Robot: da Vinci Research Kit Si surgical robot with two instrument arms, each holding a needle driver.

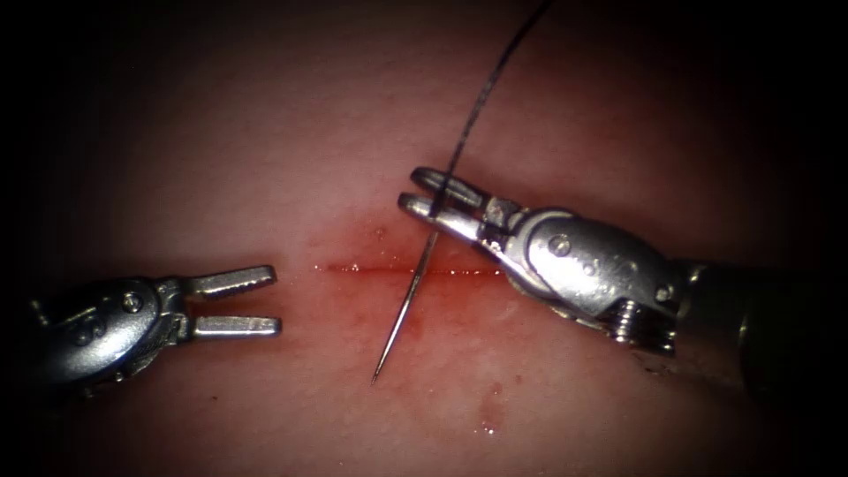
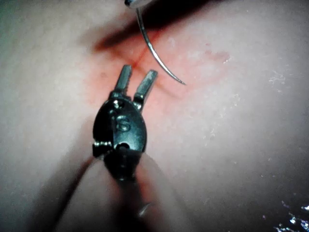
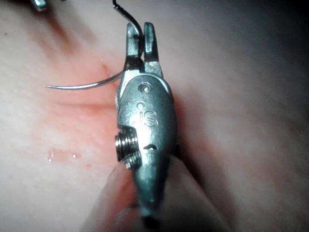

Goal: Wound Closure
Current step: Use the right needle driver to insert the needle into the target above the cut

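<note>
- The tissue point(image 1: 221, 132) is the biggest thing here: soft, wet-looking pork belly, so I'd guess it gives and dimples rather than resisting. The cut point(image 1: 406, 268) runs straight across the middle, with red fluid point(image 1: 459, 309) smeared around it, probably making everything slippery.
- Right tool point(image 1: 433, 199): comes in from the right, its fingers point(image 1: 446, 184) clamped on the needle near the thread end, just above the cut.
- Left tool point(image 1: 237, 303): sits well left of the cut's end, fingers point(image 1: 231, 281) parted and gripping nothing, hovering close over the tissue.
- Needle point(image 1: 411, 296): thin, stiff, curved steel, light but easy to twist in a grip. It crosses over the cut, with its tip point(image 1: 374, 378) pointing down below the cut and free of the tissue as far as I can tell. I'd grab it on the body, never the tip.
- Thread point(image 1: 486, 84): fine dark strand running up from the needle's back end, limp and easy to snag.
</note>
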